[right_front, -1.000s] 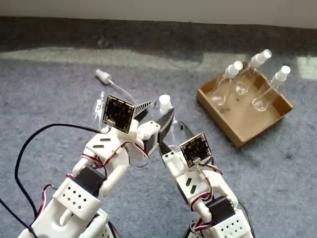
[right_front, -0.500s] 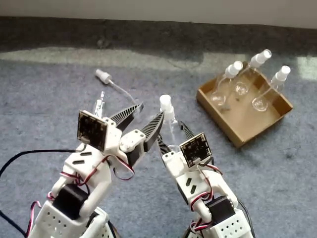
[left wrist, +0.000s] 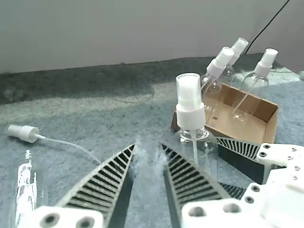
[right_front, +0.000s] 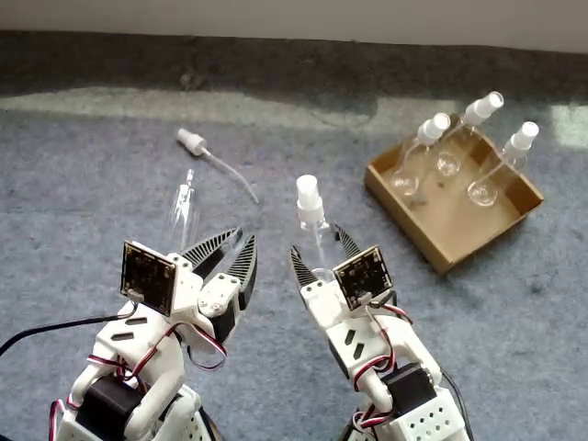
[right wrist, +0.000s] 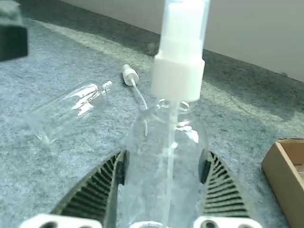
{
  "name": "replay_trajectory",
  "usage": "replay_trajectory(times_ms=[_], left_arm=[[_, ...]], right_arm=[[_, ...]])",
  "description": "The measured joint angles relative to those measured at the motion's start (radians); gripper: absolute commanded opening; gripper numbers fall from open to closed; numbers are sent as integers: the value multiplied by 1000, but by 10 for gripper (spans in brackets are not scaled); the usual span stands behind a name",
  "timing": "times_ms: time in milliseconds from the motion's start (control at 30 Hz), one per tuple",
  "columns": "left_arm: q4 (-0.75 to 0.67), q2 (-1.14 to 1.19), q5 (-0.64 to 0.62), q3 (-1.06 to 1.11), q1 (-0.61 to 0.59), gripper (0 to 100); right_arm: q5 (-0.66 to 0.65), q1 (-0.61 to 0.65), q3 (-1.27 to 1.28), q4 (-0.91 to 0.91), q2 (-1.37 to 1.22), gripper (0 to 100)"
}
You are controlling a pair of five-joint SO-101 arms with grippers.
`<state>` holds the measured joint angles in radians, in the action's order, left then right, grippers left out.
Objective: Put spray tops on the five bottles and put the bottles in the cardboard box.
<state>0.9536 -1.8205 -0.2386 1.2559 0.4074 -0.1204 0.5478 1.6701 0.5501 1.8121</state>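
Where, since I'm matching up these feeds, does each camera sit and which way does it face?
High view: fixed overhead, looking down on both arms and the cardboard box.
Left wrist view: on the left wrist, facing past the left pincer toward the box.
Right wrist view: on the right wrist, facing along the right pincer gripping a capped bottle.
All share the loose spray top.

Held bottle [right wrist: 164,156]: spray top [right wrist: 180,61] & base cut off by pic edges
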Motion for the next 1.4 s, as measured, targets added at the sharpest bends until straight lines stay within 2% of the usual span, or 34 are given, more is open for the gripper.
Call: replay_trajectory(times_ms=[233,467,633,733,900,1133,1233,1400], left_arm=[[6,-2,0,84,-133,38],[8,2,0,241,-146,38],[89,3,-2,273,-137,38],[150,3,0,273,-57,38],[158,3,0,316,72,38],[-46,5,0,414,144,38],[-118,3,0,417,218,38],[-147,3,0,417,370,38]], right_arm=[[0,0,0,0,0,117],[0,0,0,0,0,117],[0,0,0,0,0,117],[0,0,0,0,0,117],[0,-12,0,0,0,117],[0,-55,0,0,0,117],[0,-57,0,0,0,117],[0,-57,0,0,0,117]])
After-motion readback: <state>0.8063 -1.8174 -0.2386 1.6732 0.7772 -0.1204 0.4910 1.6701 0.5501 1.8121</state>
